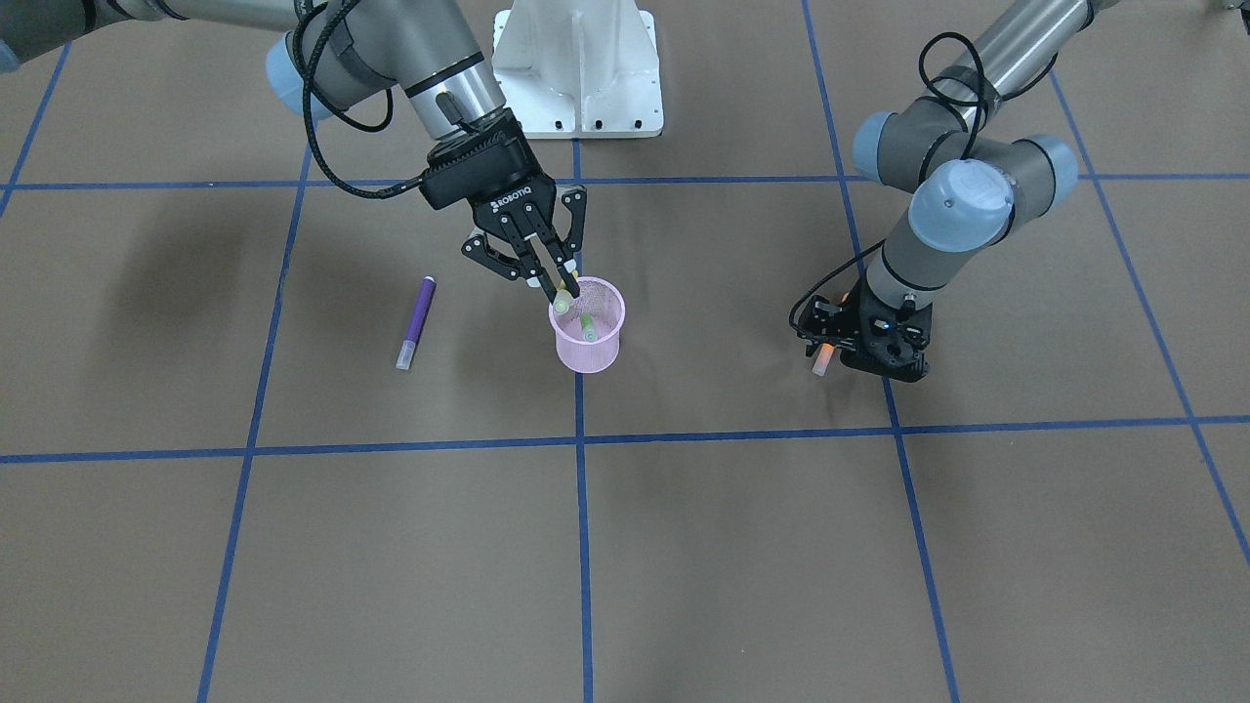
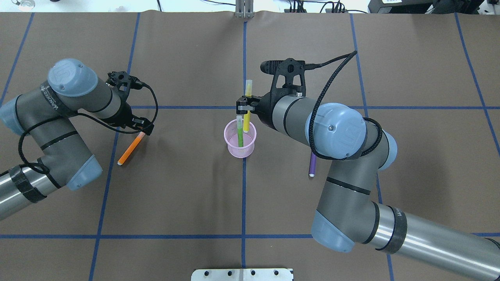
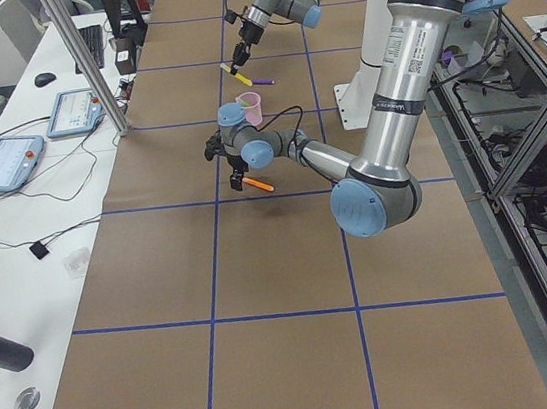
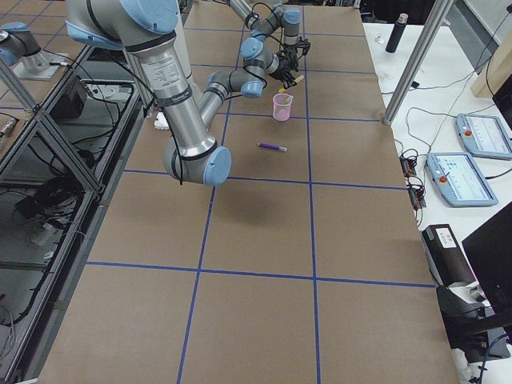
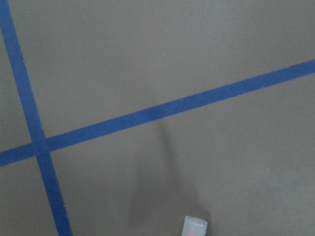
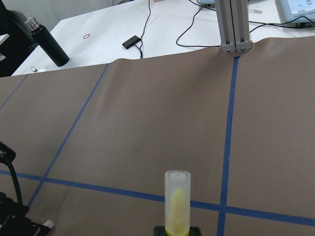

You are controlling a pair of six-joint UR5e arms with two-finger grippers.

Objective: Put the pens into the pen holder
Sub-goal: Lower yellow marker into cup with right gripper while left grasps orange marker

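The pink mesh pen holder [image 1: 586, 356] [image 2: 240, 151] stands at the table's middle. A green pen [image 2: 239, 134] stands inside it. My right gripper [image 1: 564, 290] [image 2: 245, 106] is shut on a yellow pen [image 2: 247, 117], tilted well over, its lower end above the holder and its pale cap [image 6: 177, 189] on top. My left gripper [image 1: 830, 344] [image 2: 141, 130] is low at the table and closing on the cap end of an orange pen [image 2: 131, 150], which slants down to the paper. A purple pen [image 1: 417, 320] lies on the table, partly hidden under my right arm in the overhead view [image 2: 312, 166].
Blue tape lines [image 1: 582, 488] cross the brown paper cover. The white robot base [image 1: 576, 68] stands behind the holder. A side bench with tablets [image 3: 5, 159] and a metal post [image 4: 408, 72] stand beside the table.
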